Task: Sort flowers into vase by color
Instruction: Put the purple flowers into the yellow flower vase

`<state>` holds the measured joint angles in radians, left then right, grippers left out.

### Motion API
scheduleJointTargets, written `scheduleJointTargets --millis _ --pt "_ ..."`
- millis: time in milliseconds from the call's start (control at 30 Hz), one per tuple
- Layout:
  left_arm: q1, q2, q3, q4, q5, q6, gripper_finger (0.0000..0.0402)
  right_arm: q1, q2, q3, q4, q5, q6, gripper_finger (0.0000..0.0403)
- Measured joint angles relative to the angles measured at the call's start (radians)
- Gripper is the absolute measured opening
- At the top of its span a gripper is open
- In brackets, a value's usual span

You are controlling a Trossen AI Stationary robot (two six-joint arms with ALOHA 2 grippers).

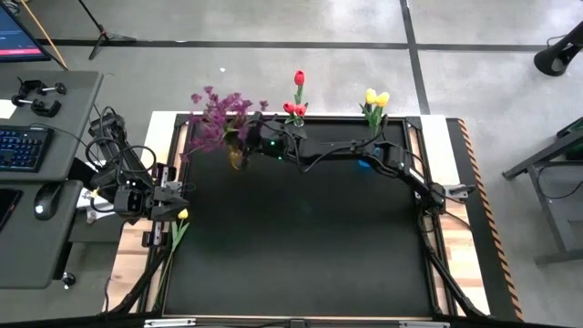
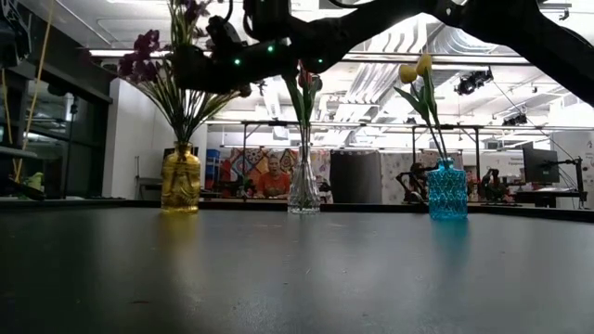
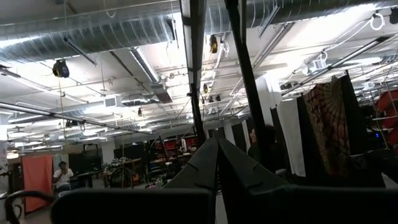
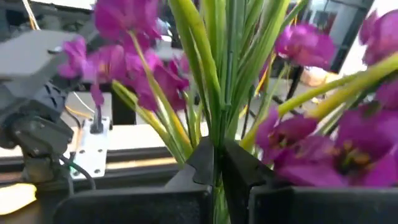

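Observation:
Three vases stand along the table's far edge. An amber vase (image 2: 181,178) holds purple sprays (image 1: 217,117), a clear vase (image 2: 303,190) holds red tulips (image 1: 297,94), and a blue vase (image 2: 447,190) holds yellow tulips (image 1: 375,98). My right gripper (image 1: 244,144) reaches across the far side into the purple sprays, above the amber vase, and is shut on a stem. My left gripper (image 1: 178,194) is shut at the table's left edge. One yellow tulip (image 1: 182,215) lies flat beside it, its stem running toward the near edge. My right gripper (image 4: 217,163) pinches a green stem of the purple sprays (image 4: 219,134) between its two fingers, below the blooms and above the vase's neck. The fingers come about level from the table's right side, across the upright stem. The stems run down into the amber vase.
The right arm (image 1: 364,150) stretches along the far edge, close over the clear and blue vases. A desk with a keyboard (image 1: 20,148) and mouse stands left of the table. The dark mat (image 1: 301,246) lies in the table's middle and near part. A person (image 2: 274,178) sits in the room behind.

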<state>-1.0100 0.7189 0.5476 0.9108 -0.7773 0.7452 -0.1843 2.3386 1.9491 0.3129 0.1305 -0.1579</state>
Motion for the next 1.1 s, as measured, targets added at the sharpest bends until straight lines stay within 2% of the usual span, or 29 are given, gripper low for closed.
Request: scheduleJointTargets --millis 400,733,867,1100 --pt "0.0 0.0 0.0 0.008 0.0 0.0 0.0 0.001 0.0 0.0 -0.093 0.012 0.029 0.0" --pt "0.0 0.0 0.0 0.008 0.0 0.0 0.0 0.001 0.0 0.0 -0.106 0.003 0.028 0.0003" --pt "0.0 0.0 0.0 0.008 0.0 0.0 0.0 0.002 0.0 0.0 -0.107 -0.011 0.03 0.004" --pt "0.0 0.0 0.0 0.008 0.0 0.0 0.0 0.002 0.0 0.0 -0.108 -0.013 0.054 0.0153"
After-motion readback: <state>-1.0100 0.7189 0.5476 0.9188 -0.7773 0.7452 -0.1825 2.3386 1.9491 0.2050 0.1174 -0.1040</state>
